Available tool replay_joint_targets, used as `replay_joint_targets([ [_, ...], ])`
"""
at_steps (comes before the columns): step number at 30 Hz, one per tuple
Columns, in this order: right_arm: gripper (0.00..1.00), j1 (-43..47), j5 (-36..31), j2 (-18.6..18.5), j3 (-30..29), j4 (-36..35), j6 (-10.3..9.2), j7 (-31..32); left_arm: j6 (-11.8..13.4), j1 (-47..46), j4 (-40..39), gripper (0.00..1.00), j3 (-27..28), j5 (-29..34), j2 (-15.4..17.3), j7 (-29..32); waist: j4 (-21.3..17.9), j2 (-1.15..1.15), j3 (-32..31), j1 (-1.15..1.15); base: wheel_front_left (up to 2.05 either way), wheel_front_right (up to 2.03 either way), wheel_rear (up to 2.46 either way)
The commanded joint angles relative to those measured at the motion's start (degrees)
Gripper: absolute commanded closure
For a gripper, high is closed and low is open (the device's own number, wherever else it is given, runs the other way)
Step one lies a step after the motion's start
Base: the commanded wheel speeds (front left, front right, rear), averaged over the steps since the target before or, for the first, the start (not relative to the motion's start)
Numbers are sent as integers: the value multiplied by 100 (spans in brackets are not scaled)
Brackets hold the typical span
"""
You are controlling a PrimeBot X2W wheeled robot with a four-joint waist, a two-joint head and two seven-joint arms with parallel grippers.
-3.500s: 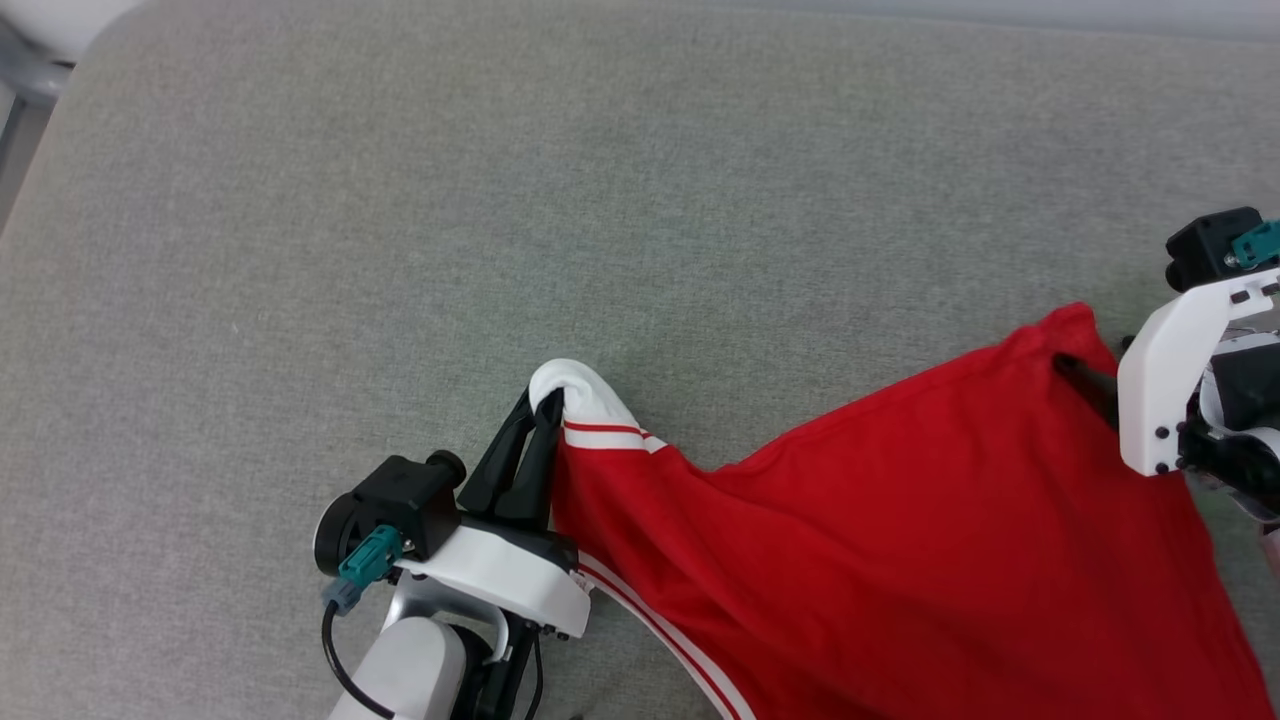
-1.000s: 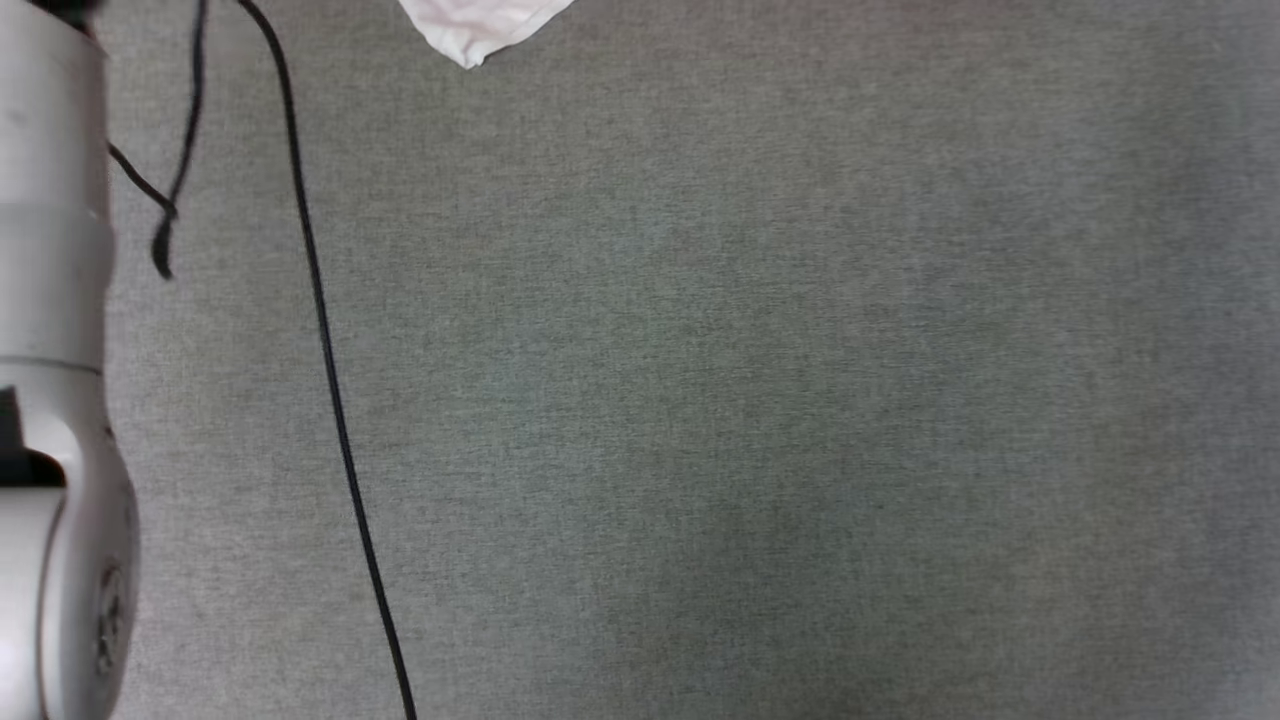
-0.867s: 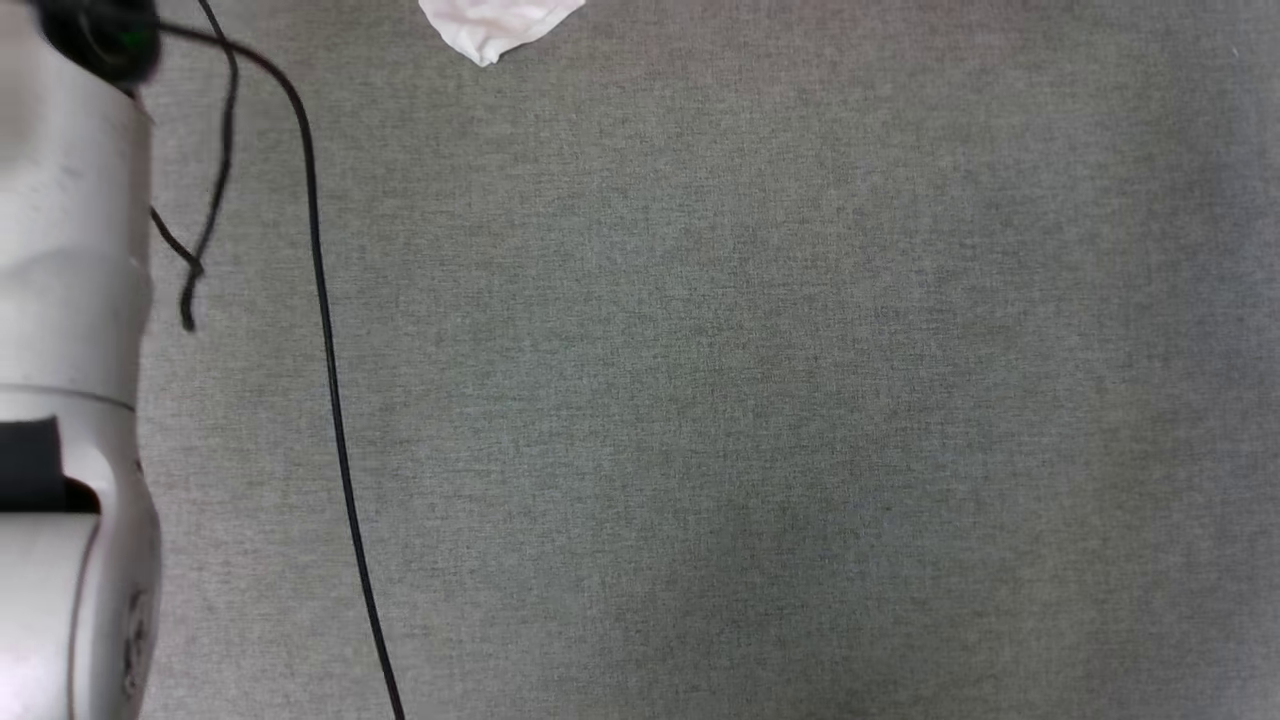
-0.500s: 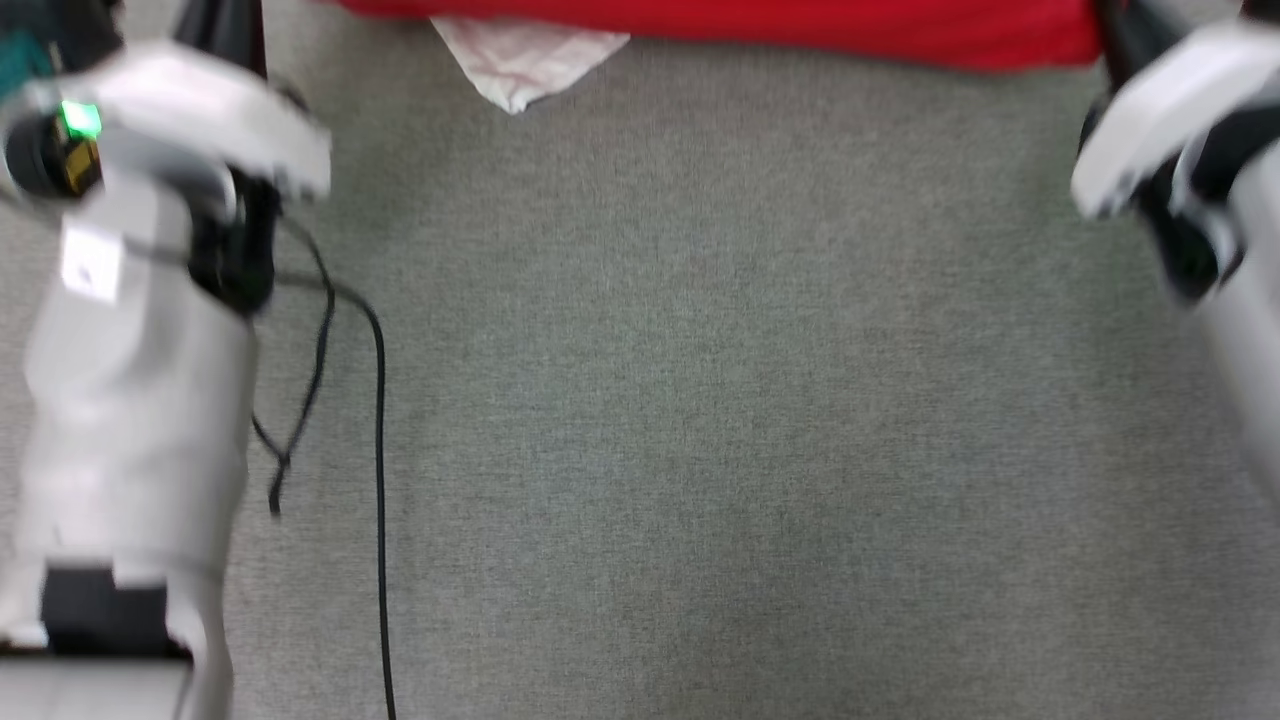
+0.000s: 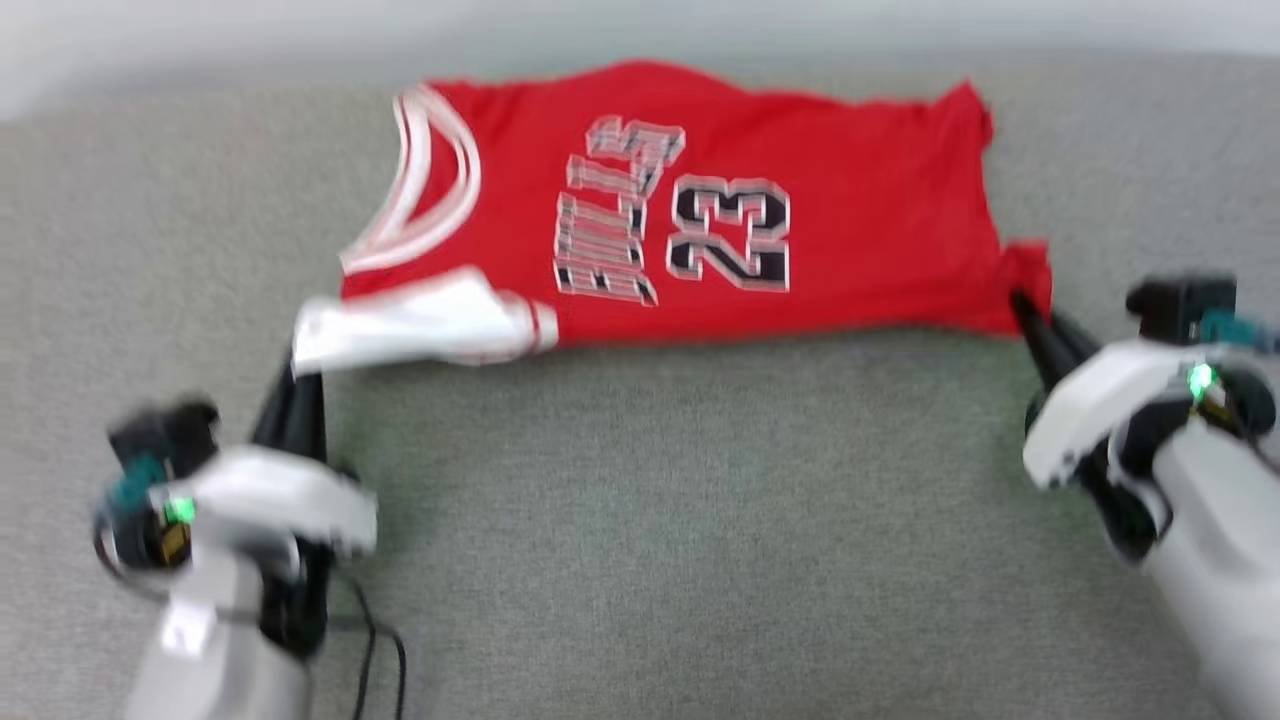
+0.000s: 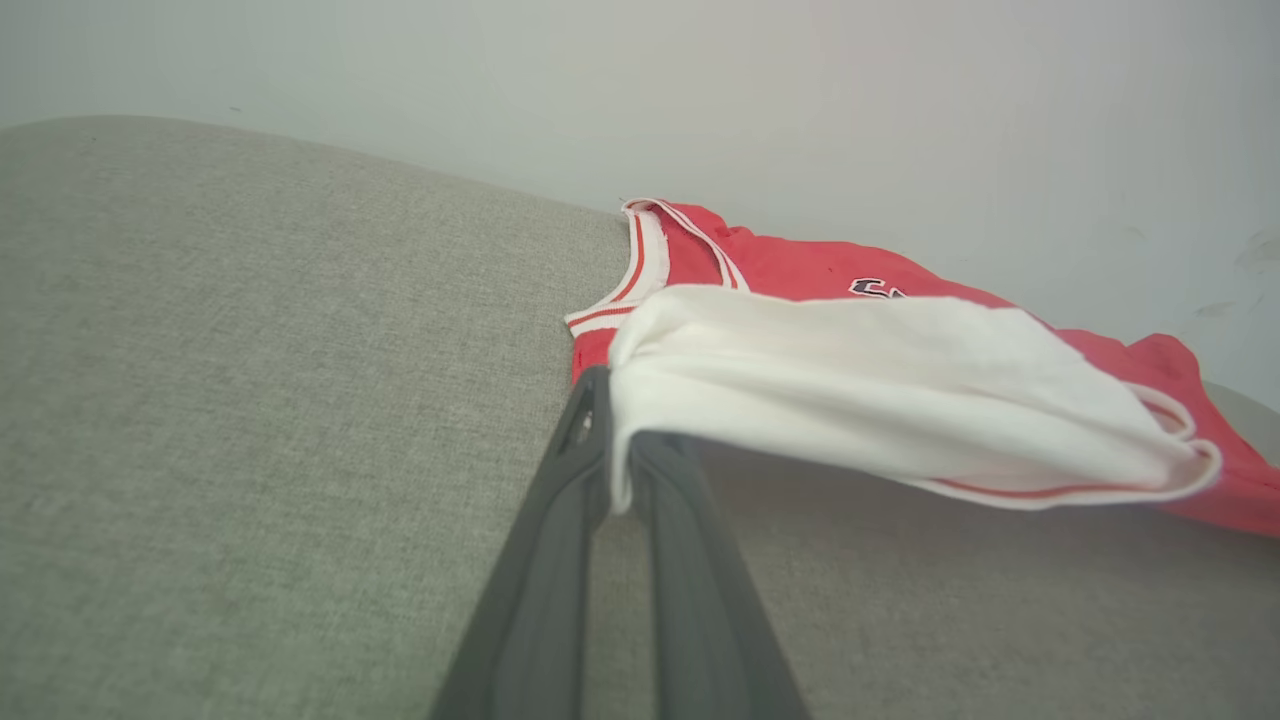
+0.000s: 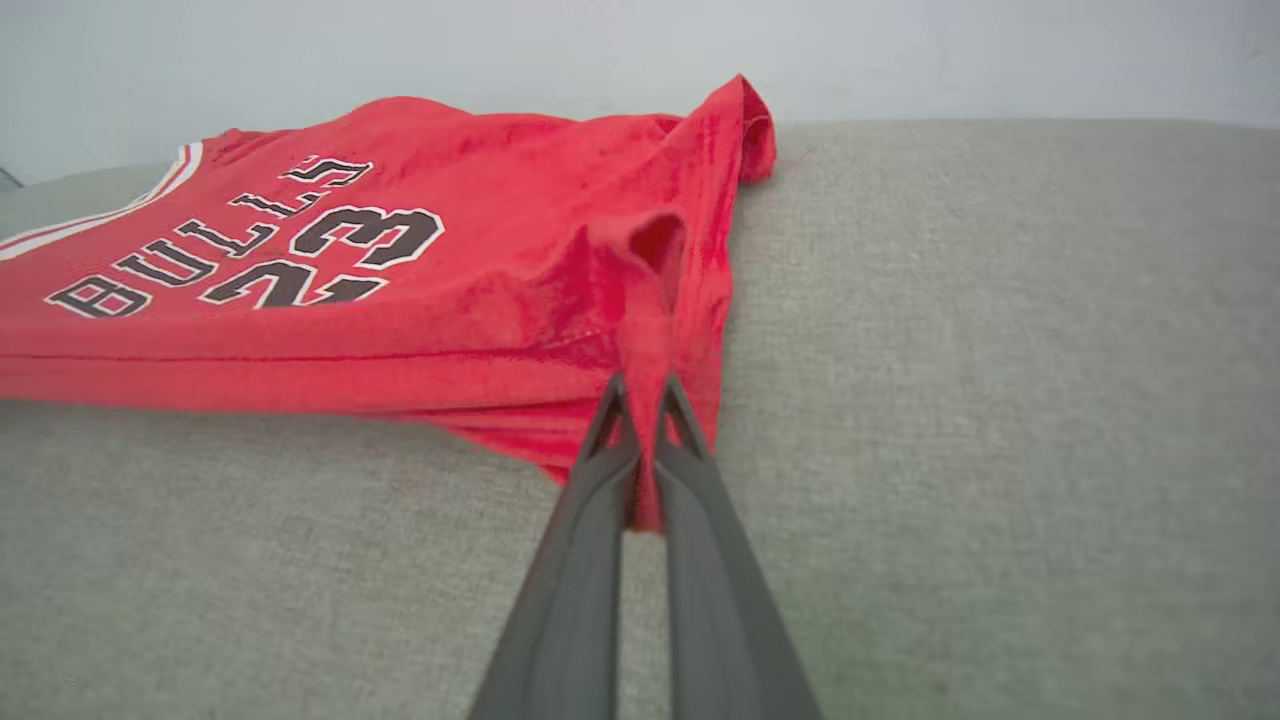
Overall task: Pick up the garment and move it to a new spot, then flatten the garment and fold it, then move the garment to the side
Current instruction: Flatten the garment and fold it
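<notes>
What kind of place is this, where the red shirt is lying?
Probably an indoor folding test station: a wide grey fabric-covered surface, a plain pale wall behind it, and the garment spread across it.

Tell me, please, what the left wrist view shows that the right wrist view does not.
Left wrist view: the left gripper shut on the white sleeve of the garment, with the striped neckline beyond. Right wrist view: the right gripper shut on a red hem corner, and the BULLS 23 lettering readable in full. Both: the red garment spread on the grey cushion, a pale wall behind.
</notes>
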Motion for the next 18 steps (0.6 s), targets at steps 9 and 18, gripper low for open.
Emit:
replay_joint_targets([
  [9,100,1409,293,-211,-136,-368,-11,-123,169,1668,-598,100,221,89,-223,-44,106,0,-1067,0,0,0,0],
  [18,100,2873,197,-237,-679,-898,-13,-183,398,3083,-1367,100,210,14,-340,251,204,0,-1627,0,0,0,0],
])
